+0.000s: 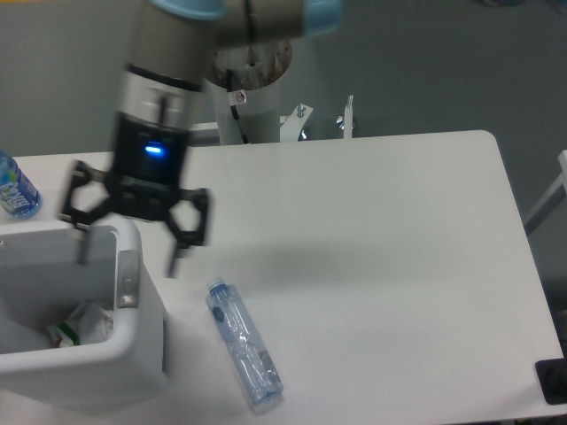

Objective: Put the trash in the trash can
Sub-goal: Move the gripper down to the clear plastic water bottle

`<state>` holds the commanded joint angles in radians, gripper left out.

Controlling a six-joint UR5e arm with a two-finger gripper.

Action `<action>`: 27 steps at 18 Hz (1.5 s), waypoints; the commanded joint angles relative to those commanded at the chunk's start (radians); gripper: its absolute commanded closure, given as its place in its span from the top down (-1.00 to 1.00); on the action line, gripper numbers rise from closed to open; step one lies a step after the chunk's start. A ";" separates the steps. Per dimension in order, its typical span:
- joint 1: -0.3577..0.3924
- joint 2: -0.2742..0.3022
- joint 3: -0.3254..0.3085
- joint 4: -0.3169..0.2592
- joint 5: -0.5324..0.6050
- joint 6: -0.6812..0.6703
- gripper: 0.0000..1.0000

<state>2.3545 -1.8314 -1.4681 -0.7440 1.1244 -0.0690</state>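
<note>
Far to the left of the end effector, an intact bottle with a blue label stands at the frame edge; its writing is too blurred to read. Directly below the end effector's left finger sits the trash can, a whitish packet already inside. The end effector hangs released and empty, straddling the can's rim. Below and to its right, the crushed bottle lies on the table. Descending carelessly, a finger could strike the rim.
</note>
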 joint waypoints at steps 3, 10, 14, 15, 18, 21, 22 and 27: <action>0.022 -0.078 0.009 0.000 0.070 0.006 1.00; 0.017 -0.242 0.074 0.002 0.275 0.028 1.00; 0.011 -0.330 0.071 0.002 0.275 0.032 1.00; 0.002 -0.353 0.074 0.002 0.276 0.032 1.00; -0.007 -0.378 0.077 0.003 0.278 0.034 1.00; -0.023 -0.405 0.077 0.003 0.279 0.035 1.00; -0.026 -0.413 0.078 0.003 0.279 0.037 1.00; -0.050 -0.439 0.077 0.003 0.279 0.093 1.00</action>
<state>2.3041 -2.2703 -1.3913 -0.7409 1.4036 0.0243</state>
